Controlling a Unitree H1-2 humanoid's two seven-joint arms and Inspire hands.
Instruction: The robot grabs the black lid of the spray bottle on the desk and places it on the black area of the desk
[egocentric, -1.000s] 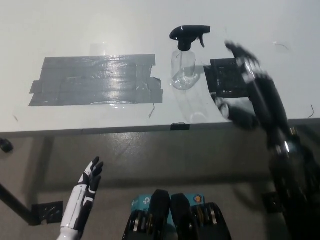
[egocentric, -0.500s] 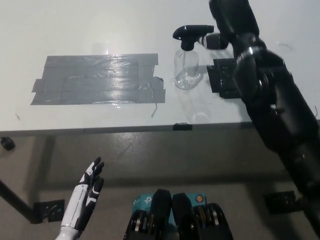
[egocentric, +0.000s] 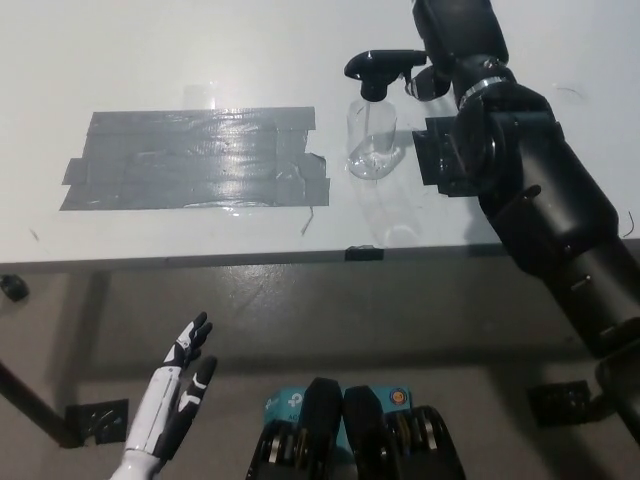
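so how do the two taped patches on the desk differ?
The large tape patch lies left of the spray bottle; the small dark patch lies to its right. The large one is wide, grey and shiny, built of overlapping strips with ragged ends; the small one is compact and nearly black. The large one is fully in view; the black right arm covers part of the small one. Both lie flat on the white desk.

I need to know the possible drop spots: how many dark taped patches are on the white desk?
2. A large grey-black tape patch lies on the desk's left half, left of the clear spray bottle. A smaller black square patch sits right of the bottle, partly hidden by the black right arm.
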